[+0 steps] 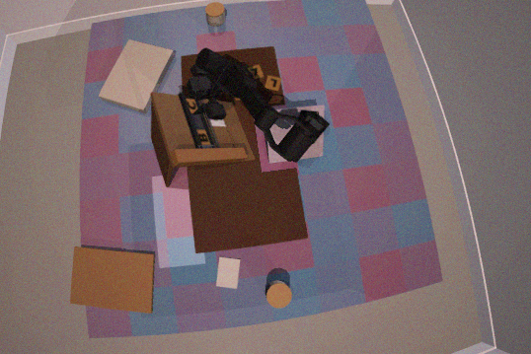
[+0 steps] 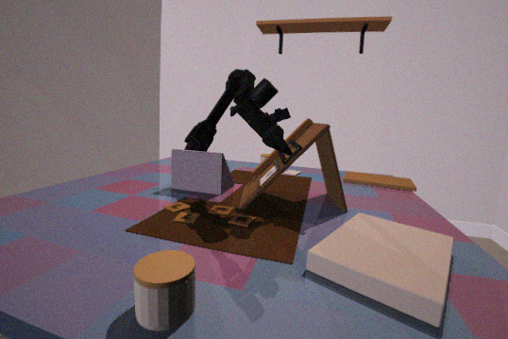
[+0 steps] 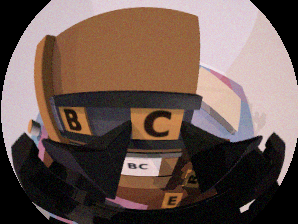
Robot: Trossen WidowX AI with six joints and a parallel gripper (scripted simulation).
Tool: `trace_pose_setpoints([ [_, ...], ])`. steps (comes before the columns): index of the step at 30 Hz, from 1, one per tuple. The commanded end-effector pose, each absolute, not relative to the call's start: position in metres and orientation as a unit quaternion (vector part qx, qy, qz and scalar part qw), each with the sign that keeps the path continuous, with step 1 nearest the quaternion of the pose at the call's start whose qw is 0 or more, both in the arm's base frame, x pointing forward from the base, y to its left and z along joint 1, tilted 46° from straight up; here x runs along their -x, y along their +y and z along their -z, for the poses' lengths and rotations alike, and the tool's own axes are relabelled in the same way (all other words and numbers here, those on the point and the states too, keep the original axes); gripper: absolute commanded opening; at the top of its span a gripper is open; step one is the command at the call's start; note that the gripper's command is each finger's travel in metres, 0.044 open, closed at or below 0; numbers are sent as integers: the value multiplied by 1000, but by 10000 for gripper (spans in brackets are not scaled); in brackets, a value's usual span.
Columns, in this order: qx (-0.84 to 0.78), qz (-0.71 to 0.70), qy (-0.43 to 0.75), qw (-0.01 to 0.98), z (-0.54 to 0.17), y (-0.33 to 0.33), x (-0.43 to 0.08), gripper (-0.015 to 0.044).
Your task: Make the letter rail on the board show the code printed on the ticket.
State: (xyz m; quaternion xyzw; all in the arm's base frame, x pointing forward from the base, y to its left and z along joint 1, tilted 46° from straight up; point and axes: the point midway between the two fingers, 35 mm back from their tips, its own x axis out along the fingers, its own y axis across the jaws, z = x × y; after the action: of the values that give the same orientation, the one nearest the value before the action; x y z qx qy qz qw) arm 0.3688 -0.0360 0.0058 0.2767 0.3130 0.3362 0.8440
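The sloping board (image 1: 168,128) (image 2: 250,191) (image 3: 125,55) carries the dark letter rail (image 1: 186,112) (image 3: 120,100). A B tile (image 1: 202,137) (image 3: 74,121) sits in the rail near its left end in the wrist view. My gripper (image 2: 289,152) (image 3: 156,124) is shut on the C tile (image 1: 191,105) (image 3: 156,120), upright in the rail near the right end, with a gap between it and the B. The ticket (image 1: 218,123) (image 2: 268,175) (image 3: 138,166) below shows BC; a finger covers its left edge. Loose tiles include an E tile (image 3: 172,200) and an R tile (image 3: 192,178), partly hidden.
More loose tiles (image 1: 273,83) (image 2: 186,216) lie on the brown mat (image 1: 247,207) (image 2: 279,245). A pale slab (image 1: 135,74) (image 2: 378,260) lies beside the board. A lidded jar (image 1: 215,14) (image 2: 164,288) stands beyond the mat, and a second jar (image 1: 278,295) stands opposite. A shelf (image 2: 326,25) hangs above.
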Motion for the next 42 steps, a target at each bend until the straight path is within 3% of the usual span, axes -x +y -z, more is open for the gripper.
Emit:
trace_pose_setpoints([
  [1,-279,-334,316,843,-6,-34,-367,0],
  [42,-280,-334,317,843,-22,-19,-358,0],
])
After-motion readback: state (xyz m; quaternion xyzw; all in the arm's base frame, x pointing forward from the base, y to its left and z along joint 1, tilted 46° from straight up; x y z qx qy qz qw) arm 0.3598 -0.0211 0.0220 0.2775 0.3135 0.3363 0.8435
